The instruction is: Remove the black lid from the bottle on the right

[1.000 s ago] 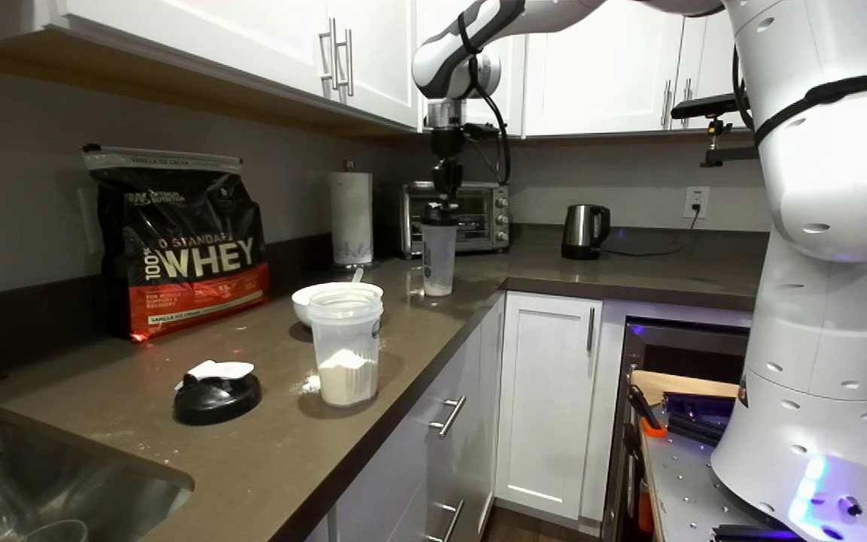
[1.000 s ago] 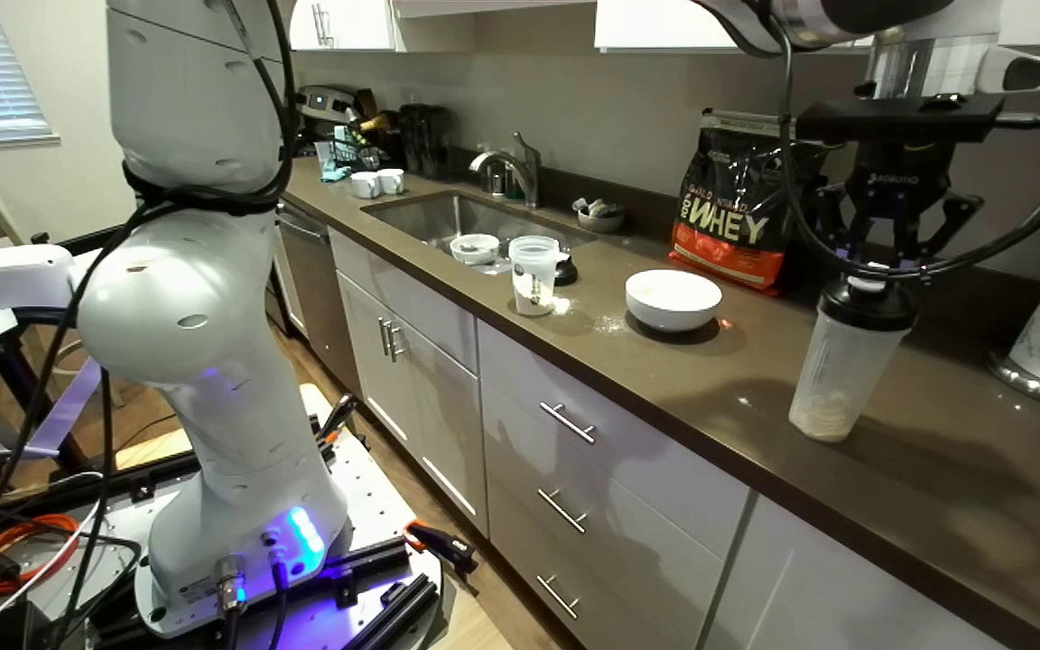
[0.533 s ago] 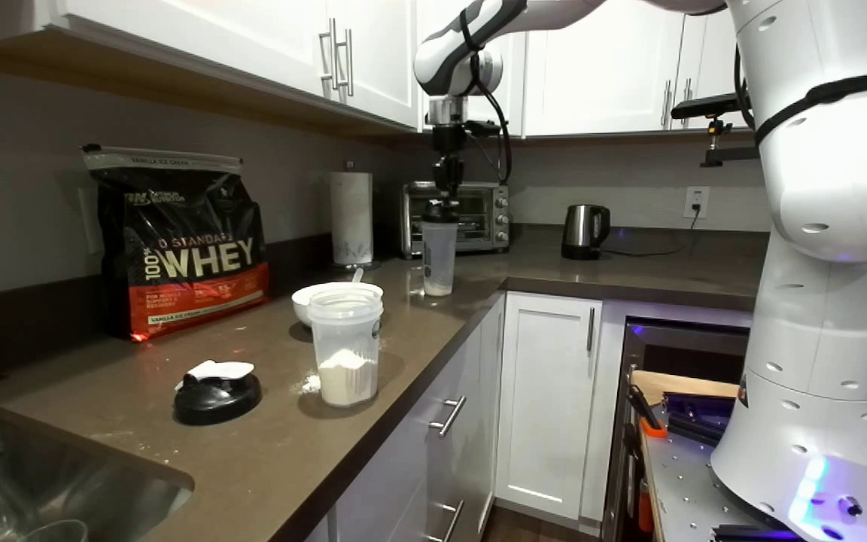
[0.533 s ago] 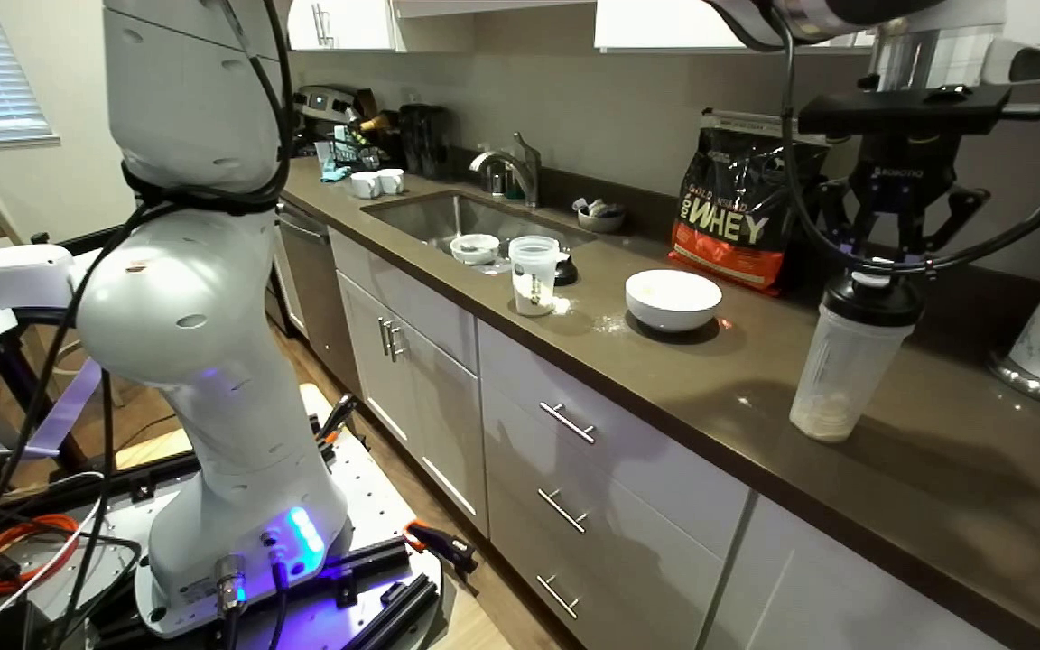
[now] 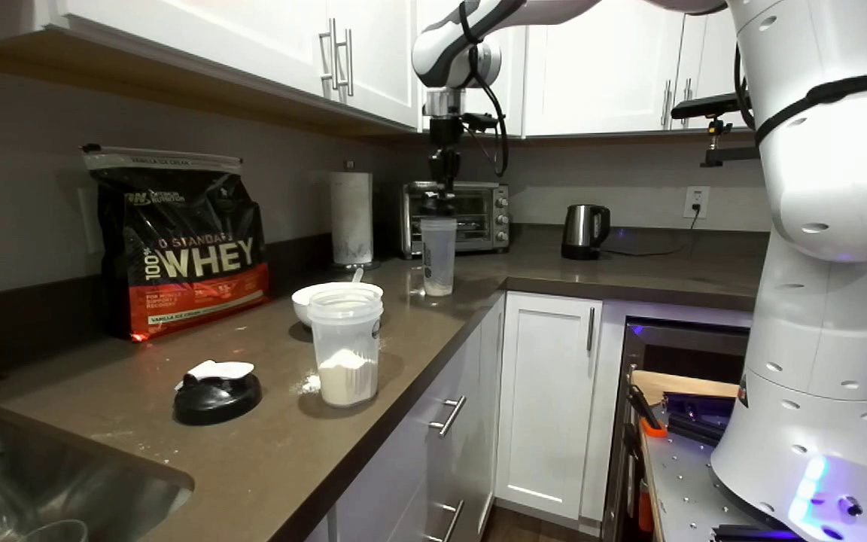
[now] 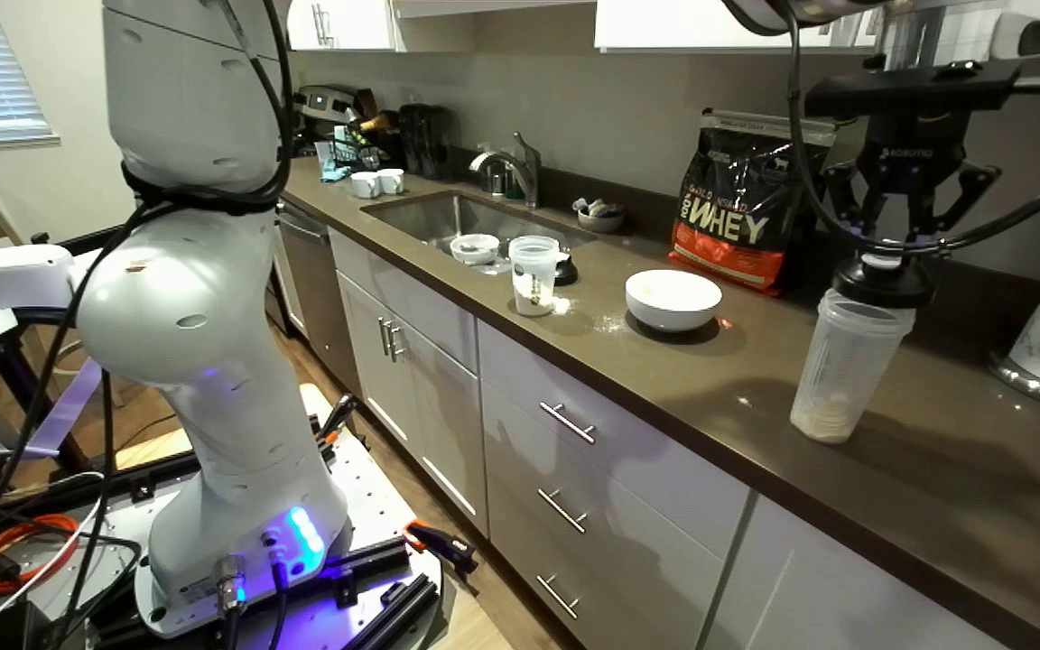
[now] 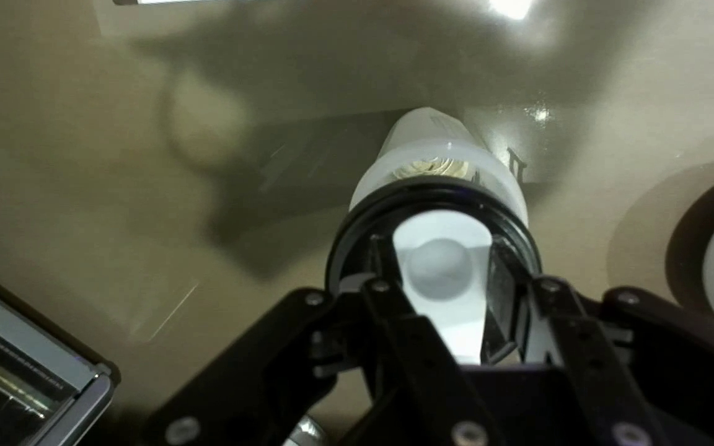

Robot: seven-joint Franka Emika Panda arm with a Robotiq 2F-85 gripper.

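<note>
The slim clear bottle stands upright on the counter in both exterior views (image 5: 439, 260) (image 6: 848, 370), with a little powder at its bottom. It also shows in the wrist view (image 7: 434, 148). My gripper (image 5: 445, 181) is shut on the raised part with a white flap on top of the black lid (image 5: 437, 205). In an exterior view the gripper (image 6: 888, 242) holds the lid (image 6: 884, 284) just above the bottle's exposed rim. In the wrist view the fingers (image 7: 440, 266) flank the white flap, and the lid (image 7: 434, 191) covers most of the bottle's mouth.
A wide tub of powder (image 5: 347, 354), a white bowl (image 6: 672, 300), a wider black lid (image 5: 217, 399) and a whey bag (image 5: 185, 248) stand on the counter. A paper-towel roll (image 5: 352, 214) and toaster oven (image 5: 471, 214) are near the bottle. Cabinets (image 5: 599, 75) hang above.
My gripper has risen with the black lid in it. The lid has come up off the bottle, baring its rim, while the bottle stays in place.
</note>
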